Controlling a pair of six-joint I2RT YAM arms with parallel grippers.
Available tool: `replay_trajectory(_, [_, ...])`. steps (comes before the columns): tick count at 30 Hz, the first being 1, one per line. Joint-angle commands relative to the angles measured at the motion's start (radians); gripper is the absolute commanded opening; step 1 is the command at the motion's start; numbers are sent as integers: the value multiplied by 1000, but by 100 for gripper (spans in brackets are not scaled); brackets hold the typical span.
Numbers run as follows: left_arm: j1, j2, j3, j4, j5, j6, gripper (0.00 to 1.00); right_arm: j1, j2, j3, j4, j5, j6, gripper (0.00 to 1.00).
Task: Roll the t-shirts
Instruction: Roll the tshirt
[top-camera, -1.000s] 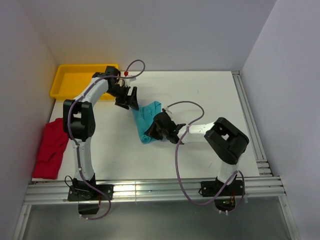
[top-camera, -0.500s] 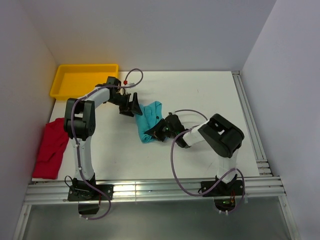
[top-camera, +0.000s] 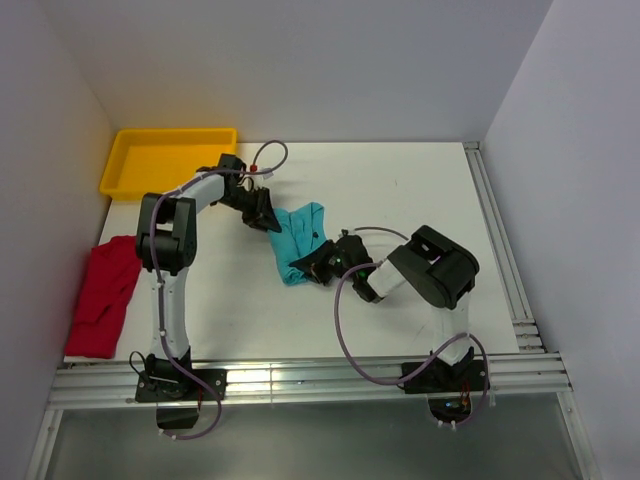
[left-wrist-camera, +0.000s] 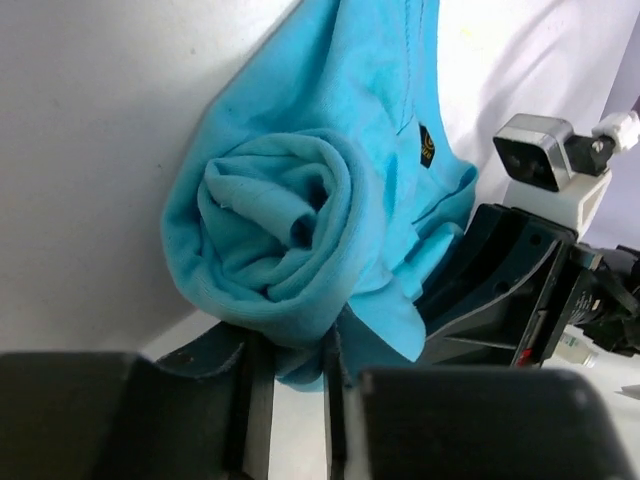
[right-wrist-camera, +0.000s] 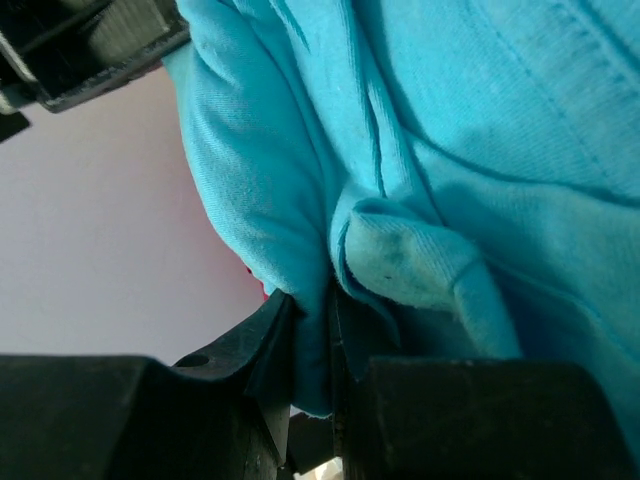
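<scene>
Teal cloth fills much of both wrist views. The count first: two shirts, one teal shirt (top-camera: 300, 238) and one red shirt (top-camera: 100, 295). There is one yellow tray (top-camera: 165, 160), and two arms with two end effectors, all on one white table (top-camera: 430, 190).

The teal shirt lies right between the end effectors as a short, wide bundle. The left end effector (top-camera: 266, 215) is at its far end and the right end effector (top-camera: 312, 266) at its near end. The cloth touches both.

Over to the left wrist view: this end of the shirt is wound into a loose spiral just ahead of the fingers (left-wrist-camera: 250, 400). A fold from under that roll runs down into the narrow slot between them. So the left end effector is clamped on the teal shirt, jaws nearly together. The other end effector shows past the roll to the right, hard against the cloth.

Right wrist view now: a fold of teal drops between the fingers (right-wrist-camera: 265, 335) with only a slim gap, so this one is clamped on the teal shirt too. Cloth covers much of the view ahead of it.

The red shirt lies crumpled, well apart from both end effectors, off to the left of the left arm at the table's edge. The tray sits beyond and left of the left end effector, near it but apart.
</scene>
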Motion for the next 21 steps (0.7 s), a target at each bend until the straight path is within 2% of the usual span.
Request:
replay_trajectory(1, [-3, 36, 121, -98, -93, 56, 17, 7, -45, 12, -188, 62, -74, 23])
replay_trajectory(3, [-6, 56, 208, -167, -127, 86, 9, 14, -102, 32, -274, 116, -148, 30])
replay_trajectory(5, [-11, 87, 259, -264, -182, 132, 4, 25, -137, 73, -420, 160, -230, 40])
replay_trajectory(9, [-15, 101, 319, -364, -248, 219, 0, 57, -237, 170, -692, 306, -350, 54])
replay_trajectory(15, [-31, 94, 337, -462, -340, 294, 0, 150, -294, 338, -957, 571, -473, 60])
replay_trajectory(21, [-64, 96, 345, -522, -409, 326, 0, 252, -225, 530, -1139, 757, -608, 63])
